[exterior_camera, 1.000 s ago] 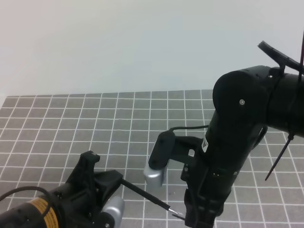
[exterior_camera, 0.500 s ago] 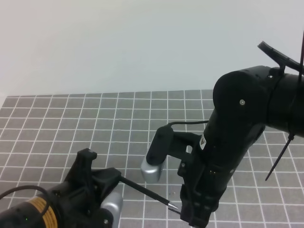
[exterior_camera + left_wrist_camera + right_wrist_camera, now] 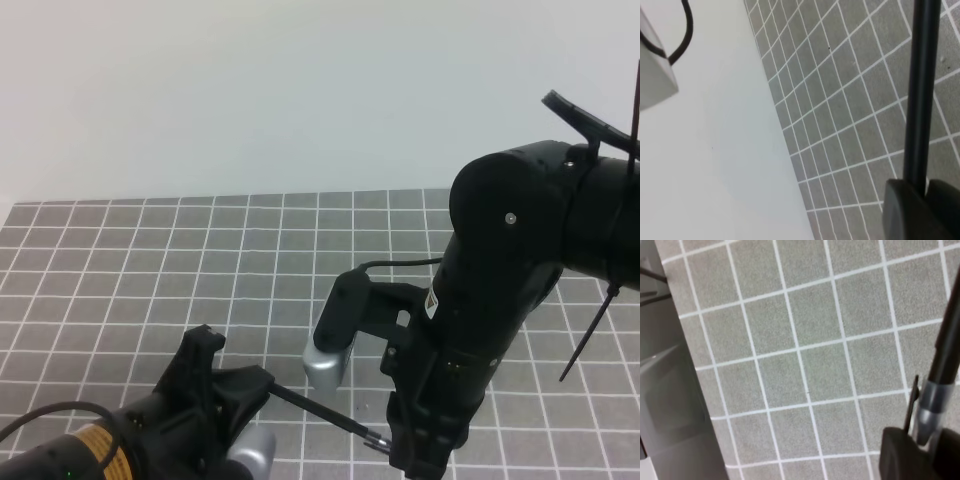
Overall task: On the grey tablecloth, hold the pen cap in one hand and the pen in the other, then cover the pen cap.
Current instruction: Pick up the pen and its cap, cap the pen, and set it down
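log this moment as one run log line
stage: capping | left gripper: shut on pen | right gripper: holds pen cap | pen tip at cap mouth, not seated | both above tablecloth

Pen (tilted) between two claws

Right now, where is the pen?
In the exterior high view the pen is low centre, held by the left pincer, its tip at the right pincer.

Grey tablecloth with white grid lines, black pen with silver tip
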`<state>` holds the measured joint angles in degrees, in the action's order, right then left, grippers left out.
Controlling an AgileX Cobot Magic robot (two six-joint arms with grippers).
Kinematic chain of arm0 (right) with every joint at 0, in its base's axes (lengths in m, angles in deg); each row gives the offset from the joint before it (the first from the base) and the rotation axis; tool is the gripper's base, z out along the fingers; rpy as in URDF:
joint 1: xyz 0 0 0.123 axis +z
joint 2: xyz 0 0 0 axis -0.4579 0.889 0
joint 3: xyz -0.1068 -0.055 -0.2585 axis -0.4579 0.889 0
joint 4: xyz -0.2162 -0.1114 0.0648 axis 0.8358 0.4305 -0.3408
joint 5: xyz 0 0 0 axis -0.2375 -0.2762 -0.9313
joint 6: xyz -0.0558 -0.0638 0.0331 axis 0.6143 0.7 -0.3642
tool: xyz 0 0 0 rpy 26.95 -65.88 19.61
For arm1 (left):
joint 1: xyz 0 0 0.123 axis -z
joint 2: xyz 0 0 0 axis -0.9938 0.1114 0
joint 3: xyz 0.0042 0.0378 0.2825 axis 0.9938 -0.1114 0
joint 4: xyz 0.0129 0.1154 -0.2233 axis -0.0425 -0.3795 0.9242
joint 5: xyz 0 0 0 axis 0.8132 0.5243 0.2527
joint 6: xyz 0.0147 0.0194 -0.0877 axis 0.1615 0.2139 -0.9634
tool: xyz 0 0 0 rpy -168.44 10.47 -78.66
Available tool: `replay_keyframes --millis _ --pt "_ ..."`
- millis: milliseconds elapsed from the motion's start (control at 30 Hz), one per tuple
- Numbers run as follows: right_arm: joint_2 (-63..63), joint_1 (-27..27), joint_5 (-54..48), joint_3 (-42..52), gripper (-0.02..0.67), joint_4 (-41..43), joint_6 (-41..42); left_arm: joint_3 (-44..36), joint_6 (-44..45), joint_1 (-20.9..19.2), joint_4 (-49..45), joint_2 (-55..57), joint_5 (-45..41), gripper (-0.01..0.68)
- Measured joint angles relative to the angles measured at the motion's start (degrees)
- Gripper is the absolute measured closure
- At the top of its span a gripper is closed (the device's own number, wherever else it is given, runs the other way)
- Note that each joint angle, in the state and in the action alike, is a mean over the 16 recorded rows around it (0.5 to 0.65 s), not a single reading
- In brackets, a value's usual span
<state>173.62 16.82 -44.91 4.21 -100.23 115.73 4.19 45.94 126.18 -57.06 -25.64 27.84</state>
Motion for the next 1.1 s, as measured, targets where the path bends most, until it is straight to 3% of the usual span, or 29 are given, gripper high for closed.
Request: replay_keyframes --millis 433,1100 --pt "0.0 0.0 1.3 0.0 0.559 0.1 0.6 0.0 -1.2 0.3 -0.8 0.0 1.4 0.633" --pt "0.0 0.0 4.2 -0.2 0.559 -1.0 2.7 0.0 -4.0 4.1 0.1 2.2 3.2 0.66"
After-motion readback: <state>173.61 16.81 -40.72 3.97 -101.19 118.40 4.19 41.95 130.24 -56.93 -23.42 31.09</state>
